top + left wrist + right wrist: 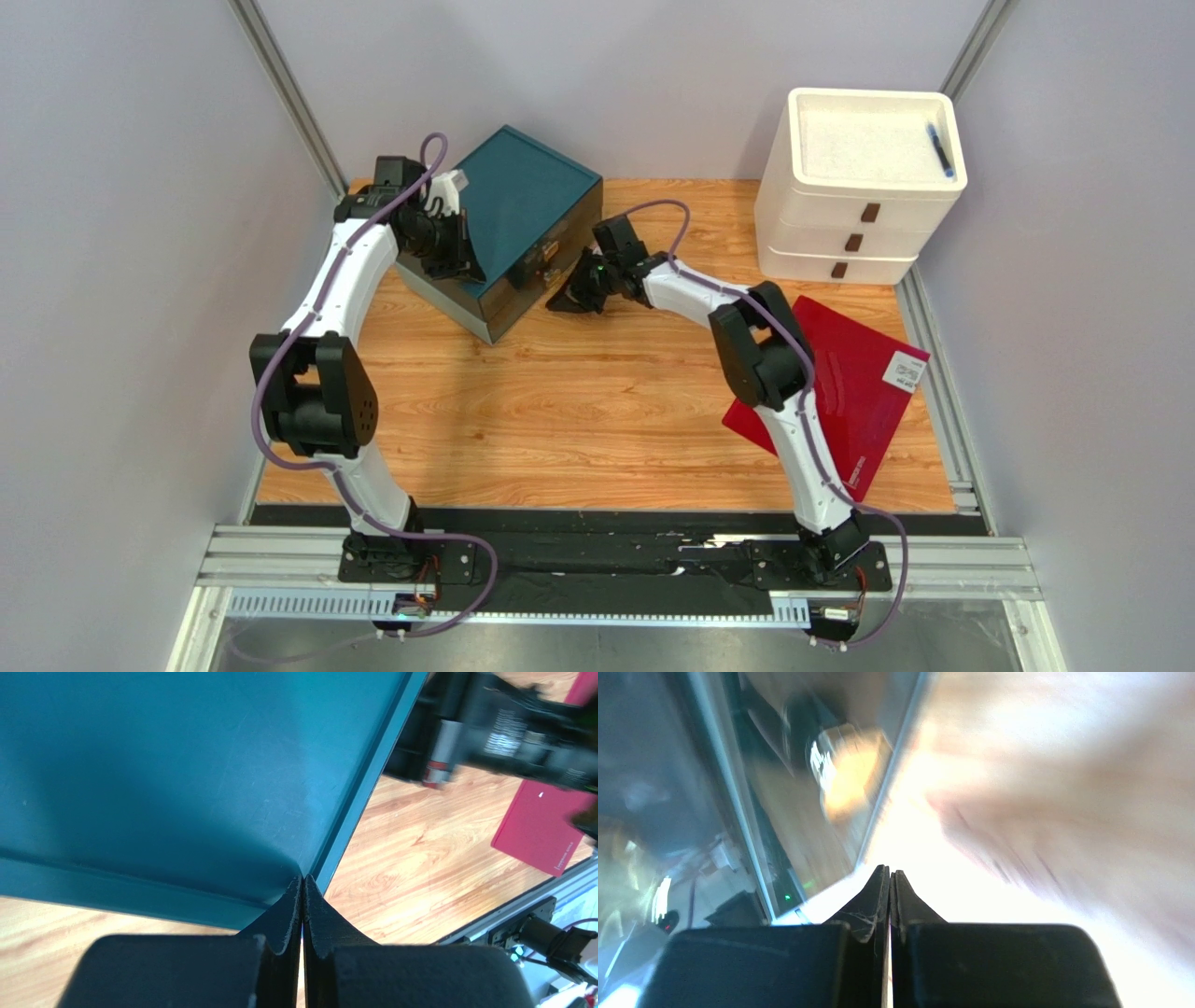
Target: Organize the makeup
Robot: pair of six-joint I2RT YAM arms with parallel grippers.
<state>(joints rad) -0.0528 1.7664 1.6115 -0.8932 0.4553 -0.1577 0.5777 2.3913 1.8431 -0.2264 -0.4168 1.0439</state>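
The desk (589,406) is wood, smooth with a soft shine. The teal box (175,777) looks smooth, with tiny scratches. The red sheet (863,392) looks matt. The left hand (302,885) is rough black plastic.

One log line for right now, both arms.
left gripper shut, tips at teal box edge | right gripper shut, beside box | makeup not visible
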